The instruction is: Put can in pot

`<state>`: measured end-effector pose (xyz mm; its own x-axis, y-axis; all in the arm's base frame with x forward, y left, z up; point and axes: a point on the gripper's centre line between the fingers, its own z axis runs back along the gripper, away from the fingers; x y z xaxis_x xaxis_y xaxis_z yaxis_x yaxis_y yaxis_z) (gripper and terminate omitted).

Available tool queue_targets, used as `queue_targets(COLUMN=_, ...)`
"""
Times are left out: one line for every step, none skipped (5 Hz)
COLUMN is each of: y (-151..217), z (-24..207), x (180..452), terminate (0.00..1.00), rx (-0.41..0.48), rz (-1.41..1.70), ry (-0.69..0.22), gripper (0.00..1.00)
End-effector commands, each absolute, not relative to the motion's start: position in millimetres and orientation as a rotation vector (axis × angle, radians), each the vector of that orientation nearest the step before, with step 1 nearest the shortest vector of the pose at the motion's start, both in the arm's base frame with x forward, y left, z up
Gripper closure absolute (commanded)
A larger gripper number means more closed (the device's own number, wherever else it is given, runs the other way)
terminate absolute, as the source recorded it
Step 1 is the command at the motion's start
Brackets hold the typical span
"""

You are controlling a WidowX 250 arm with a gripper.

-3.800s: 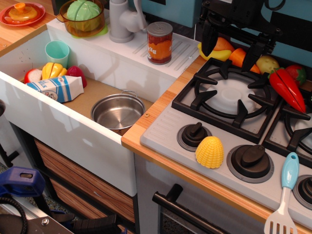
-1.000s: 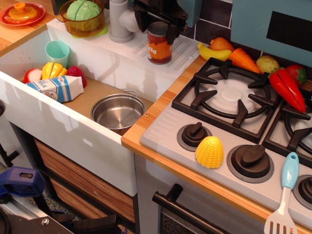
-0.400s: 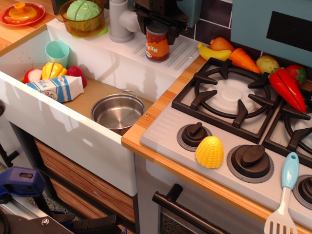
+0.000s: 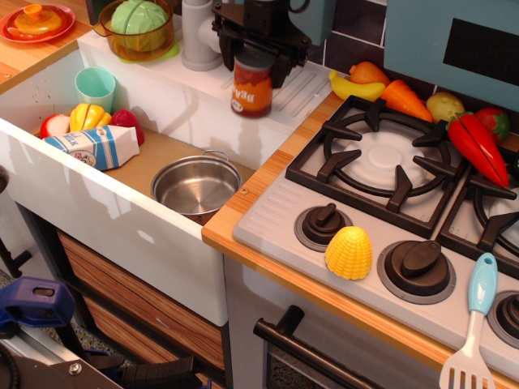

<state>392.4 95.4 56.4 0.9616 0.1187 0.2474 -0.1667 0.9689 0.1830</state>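
Note:
The can (image 4: 252, 87), orange-red with white lettering, hangs in my black gripper (image 4: 253, 55), whose fingers are shut on its top. It is lifted slightly off the white ledge behind the sink, tilted a little. The shiny steel pot (image 4: 195, 185) sits empty in the sink's right end, below and to the left of the can.
In the sink lie a teal cup (image 4: 96, 86), a milk carton (image 4: 95, 147) and toy fruit. An amber bowl with cabbage (image 4: 141, 27) and a grey faucet (image 4: 198, 36) stand on the ledge. The stove (image 4: 389, 178) with vegetables, a corn piece (image 4: 349, 252) and a spatula (image 4: 473, 324) is to the right.
My gripper came from above the stove to the can, shut on its top and has lifted it, shifting it left and forward toward the sink.

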Motion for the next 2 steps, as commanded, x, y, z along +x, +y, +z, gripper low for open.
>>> queue_targets(y=104, z=95, x=359, terminate=0.00, rx=0.232, rz=0.166, ry=-0.320, gripper=1.00)
queue_targets(y=103, z=76, x=345, terminate=0.00, rx=0.210, rz=0.170, ry=-0.340, gripper=1.00)
